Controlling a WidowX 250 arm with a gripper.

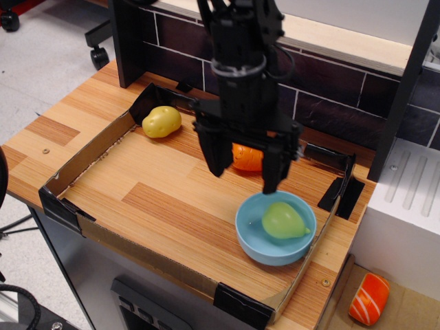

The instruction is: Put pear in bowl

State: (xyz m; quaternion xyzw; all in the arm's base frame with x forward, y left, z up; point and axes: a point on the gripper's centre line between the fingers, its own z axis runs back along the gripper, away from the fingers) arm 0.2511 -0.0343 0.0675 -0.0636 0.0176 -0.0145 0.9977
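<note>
The light-green pear (283,221) lies inside the light-blue bowl (253,246) at the front right of the wooden table. My gripper (242,174) hangs above and to the left of the bowl. Its two black fingers are spread wide apart and hold nothing. The pear is free of the fingers.
A yellow lumpy toy (161,121) sits at the back left corner of the cardboard tray (82,221). An orange toy (247,157) lies behind the gripper, partly hidden. A salmon sushi toy (369,298) lies off the table at lower right. A black shelf frame (130,41) stands behind.
</note>
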